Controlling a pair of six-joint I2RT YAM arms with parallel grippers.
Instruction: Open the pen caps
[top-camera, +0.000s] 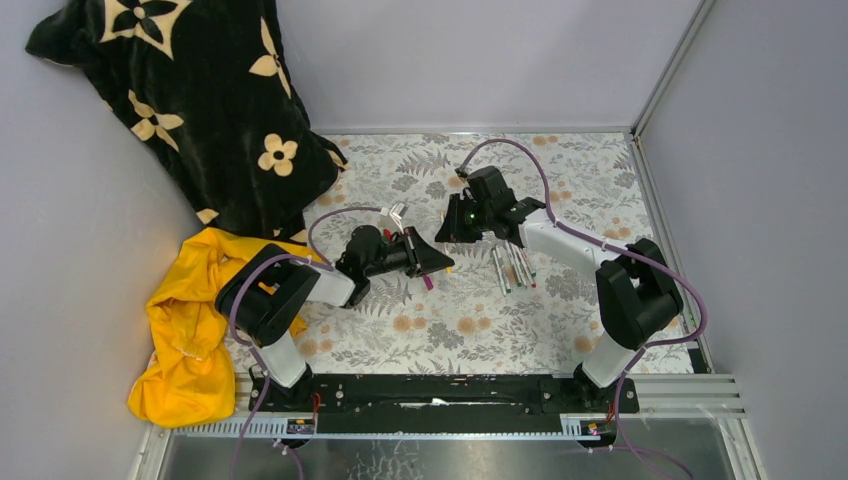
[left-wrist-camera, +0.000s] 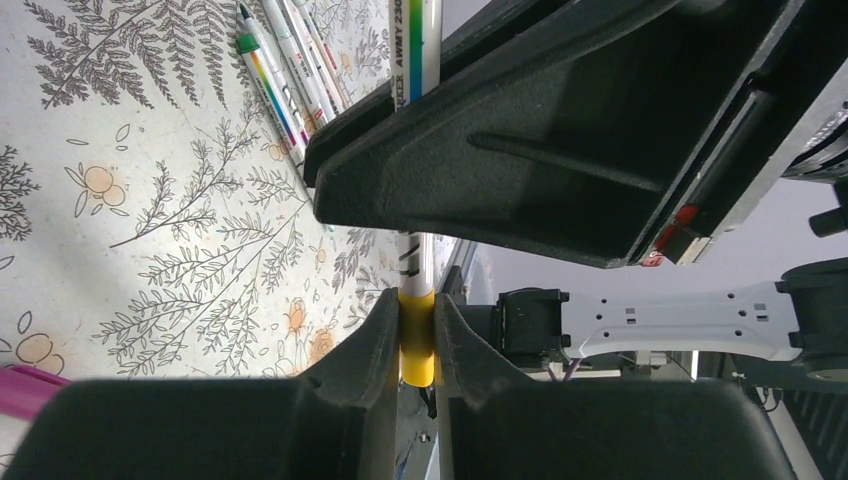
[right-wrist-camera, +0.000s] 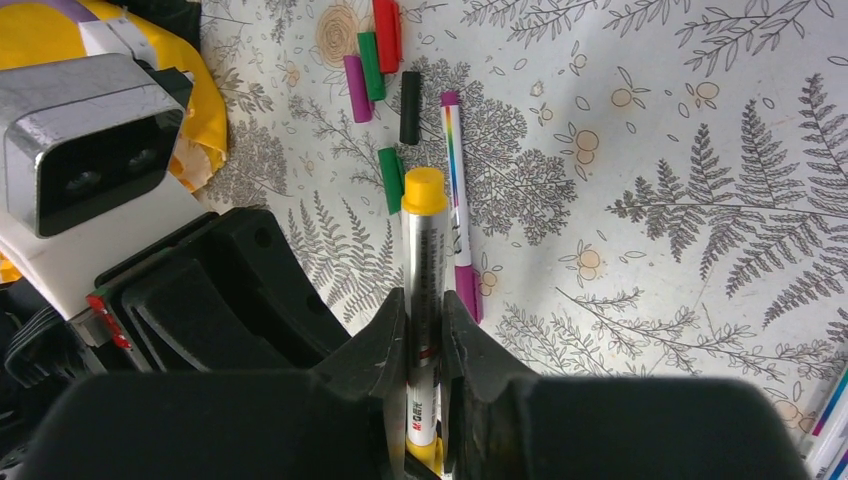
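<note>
Floral table (top-camera: 470, 330), fingers (right-wrist-camera: 375, 350) pinching yellow pen (right-wrist-camera: 423, 260)

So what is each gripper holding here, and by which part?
Both hold one yellow-ended pen. The right gripper clamps its barrel mid-length. The left gripper pinches the yellow cap opposite the free yellow end.

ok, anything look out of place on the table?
Yes: a crumpled yellow cloth is heaped at the left edge, beside the left arm, and a black floral blanket fills the far-left corner. Neither belongs to pen work. Loose caps lie near the yellow pen, as expected.
</note>
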